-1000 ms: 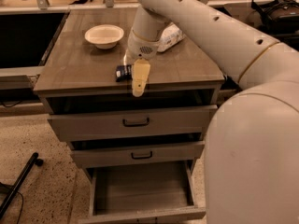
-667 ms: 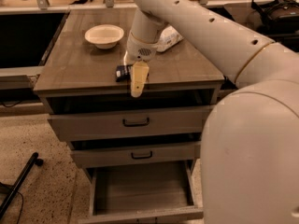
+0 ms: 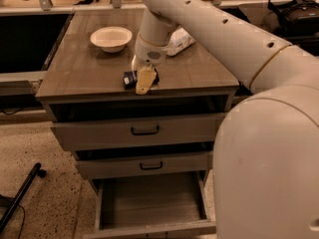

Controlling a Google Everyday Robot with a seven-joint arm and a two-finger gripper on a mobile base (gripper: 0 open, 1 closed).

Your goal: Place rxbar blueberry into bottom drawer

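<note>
The rxbar blueberry [image 3: 130, 78] is a small dark navy wrapper lying flat near the front edge of the cabinet top. My gripper [image 3: 144, 79] comes down from the white arm and sits right over the bar's middle, its pale yellowish tip covering that part. The bottom drawer [image 3: 149, 199] is pulled out below and shows a bare wood floor with nothing in it.
A white bowl [image 3: 111, 38] stands at the back left of the cabinet top, and a pale crumpled package [image 3: 180, 40] lies behind the arm. The two upper drawers [image 3: 145, 131] with black handles are partly pulled out. A black pole [image 3: 20, 195] lies on the floor at left.
My gripper has shifted slightly left and lower, closer onto the bar's middle. The bar and drawers have not moved.
</note>
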